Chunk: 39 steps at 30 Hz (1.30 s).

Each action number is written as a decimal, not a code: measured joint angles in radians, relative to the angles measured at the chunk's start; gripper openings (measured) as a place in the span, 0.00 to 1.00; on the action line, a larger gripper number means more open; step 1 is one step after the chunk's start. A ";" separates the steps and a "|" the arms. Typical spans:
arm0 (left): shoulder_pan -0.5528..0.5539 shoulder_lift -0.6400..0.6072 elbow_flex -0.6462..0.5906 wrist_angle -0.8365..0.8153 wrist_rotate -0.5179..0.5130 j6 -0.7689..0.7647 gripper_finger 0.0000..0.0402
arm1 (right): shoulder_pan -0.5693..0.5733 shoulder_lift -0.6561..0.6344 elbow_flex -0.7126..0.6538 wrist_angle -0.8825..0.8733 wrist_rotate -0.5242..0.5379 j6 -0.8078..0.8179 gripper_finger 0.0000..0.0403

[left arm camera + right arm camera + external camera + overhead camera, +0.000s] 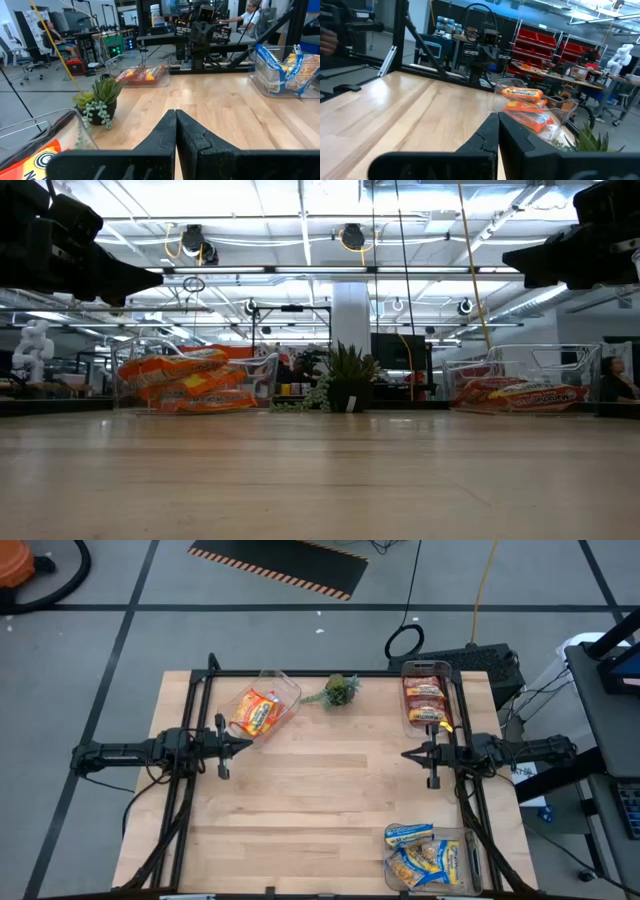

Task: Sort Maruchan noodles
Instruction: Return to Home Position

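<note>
Hovering clenched, empty, over the bench (320,810), left pincer (247,744) and right pincer (405,754) probably wanted slow, level retreats toward its side edges.

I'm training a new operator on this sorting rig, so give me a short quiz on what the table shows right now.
1. True or false: the orange packs lie in a clear bin.
2. What stands between the orange packs and the red packs? A) a cup B) a small plant C) a bottle
3. Fill in: the left hand and the right hand are both ___, holding nothing.

Key: 1 true; 2 B; 3 shut.
</note>
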<state>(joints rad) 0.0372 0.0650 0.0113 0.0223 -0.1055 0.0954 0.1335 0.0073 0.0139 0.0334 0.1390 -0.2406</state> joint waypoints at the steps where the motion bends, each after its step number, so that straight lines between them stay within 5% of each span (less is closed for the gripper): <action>1: 0.000 0.000 0.000 0.000 0.000 0.000 0.01 | -0.010 0.000 0.000 0.000 -0.008 0.001 0.00; 16: 0.000 0.000 0.000 0.000 0.000 -0.008 0.01 | -0.050 0.029 0.001 0.001 -0.015 0.052 0.00; 20: 0.000 0.000 0.000 0.000 0.000 -0.027 0.01 | -0.050 0.041 0.001 -0.010 -0.094 0.015 0.00; 39: 0.000 0.000 0.000 -0.005 0.027 -0.125 0.01 | -0.109 0.012 0.001 -0.003 -0.062 -0.001 0.00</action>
<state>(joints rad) 0.0372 0.0650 0.0113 0.0174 -0.0784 -0.0295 0.0247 0.0196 0.0147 0.0299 0.0768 -0.2416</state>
